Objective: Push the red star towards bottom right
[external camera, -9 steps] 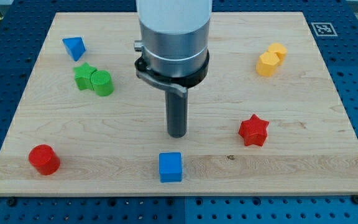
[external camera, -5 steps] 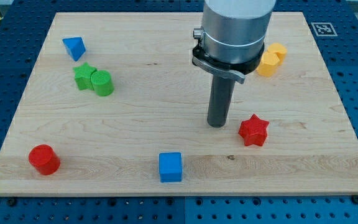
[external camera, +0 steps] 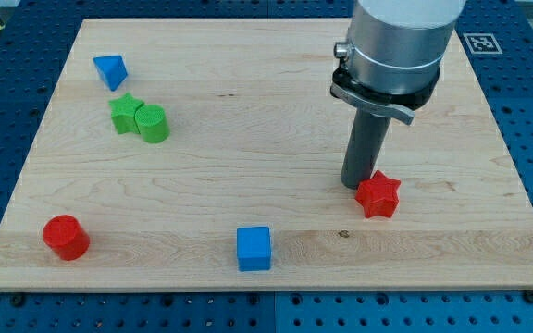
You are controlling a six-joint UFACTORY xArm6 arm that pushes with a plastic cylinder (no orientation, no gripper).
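Observation:
The red star [external camera: 378, 195] lies on the wooden board [external camera: 248, 139], right of centre and toward the view's bottom. My tip [external camera: 356, 186] stands just at the star's upper left, touching or nearly touching it. The rod rises from there to the large grey arm body at the view's top.
A blue cube [external camera: 254, 248] lies near the bottom edge. A red cylinder [external camera: 66, 237] sits at the bottom left. A green star [external camera: 124, 114] and green cylinder [external camera: 153, 123] sit together at the left, a blue triangular block [external camera: 110, 70] above them. The arm hides the yellow blocks.
My tip has moved to the view's right across the board, from the middle to the red star's upper left. The arm now covers the yellow blocks. No block has moved.

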